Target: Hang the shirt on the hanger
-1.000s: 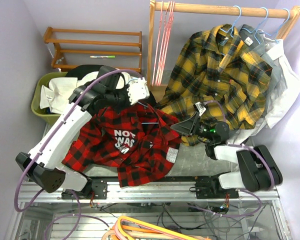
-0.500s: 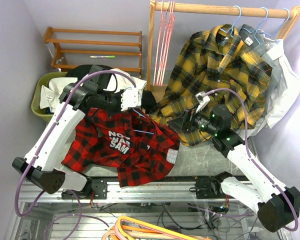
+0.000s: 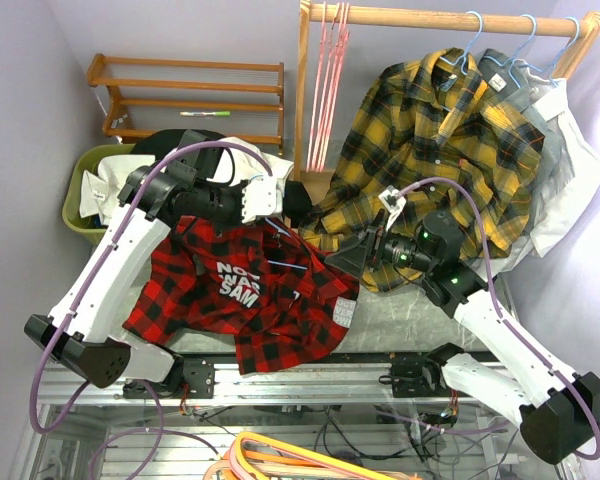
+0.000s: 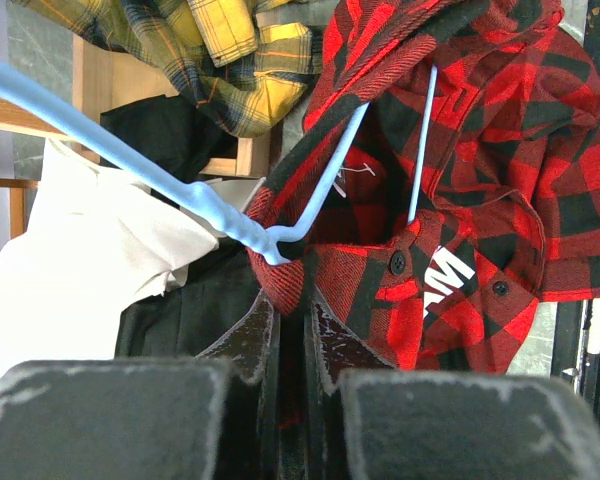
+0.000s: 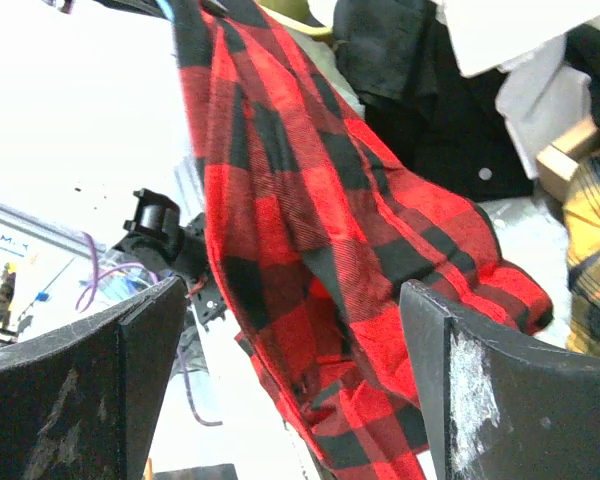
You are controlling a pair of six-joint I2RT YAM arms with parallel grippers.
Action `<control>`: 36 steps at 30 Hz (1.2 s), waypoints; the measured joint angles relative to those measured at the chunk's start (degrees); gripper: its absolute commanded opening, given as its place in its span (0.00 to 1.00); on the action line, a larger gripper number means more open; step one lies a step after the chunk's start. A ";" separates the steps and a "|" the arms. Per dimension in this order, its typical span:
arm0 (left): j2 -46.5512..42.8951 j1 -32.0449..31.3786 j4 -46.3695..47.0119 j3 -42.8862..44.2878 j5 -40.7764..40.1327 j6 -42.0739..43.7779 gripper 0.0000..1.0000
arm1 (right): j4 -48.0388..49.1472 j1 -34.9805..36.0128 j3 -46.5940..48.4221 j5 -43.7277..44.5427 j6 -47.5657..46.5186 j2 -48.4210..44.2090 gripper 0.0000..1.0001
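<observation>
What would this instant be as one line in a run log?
left gripper: shut on shirt collar by hanger neck | right gripper: open, facing shirt | shirt: lifted at collar, hanger partly inside

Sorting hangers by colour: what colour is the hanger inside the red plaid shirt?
Light blue; the hanger shows best in the left wrist view.

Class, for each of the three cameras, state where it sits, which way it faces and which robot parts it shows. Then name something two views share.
Top external: above and behind the arms, looking down on the table; both arms, left gripper and right gripper show.
Left wrist: on the left arm, facing the hanger and the shirt; its shut fingers show.
Right wrist: on the right arm, facing the hanging shirt; its open fingers frame it.
Shared: both wrist views show the shirt.
</observation>
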 measured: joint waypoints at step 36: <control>3.87 5.14 -7.78 3.19 18.97 22.99 0.07 | 81.29 3.69 -14.14 -11.04 55.25 31.76 0.00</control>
